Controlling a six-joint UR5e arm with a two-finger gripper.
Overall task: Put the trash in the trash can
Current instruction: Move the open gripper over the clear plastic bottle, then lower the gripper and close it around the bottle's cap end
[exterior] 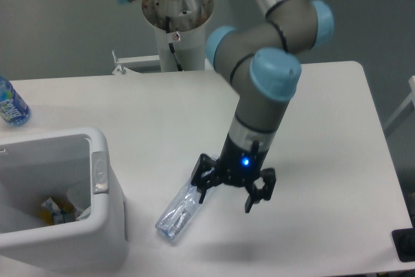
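On the white table (311,128), the crushed bottle (180,211) lies at lower centre, outside the trash can (107,218) at lower left. The gripper (230,194) hangs spread over its upper end; something crumpled already sits inside the can.

The gripper (226,199) points down (blue light lit), fingers spread.

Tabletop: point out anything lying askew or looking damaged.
The crushed bottle lies flattened on its side, diagonal on the table beside the trash can. The open pincer is at its upper end. Nothing looks spilled.
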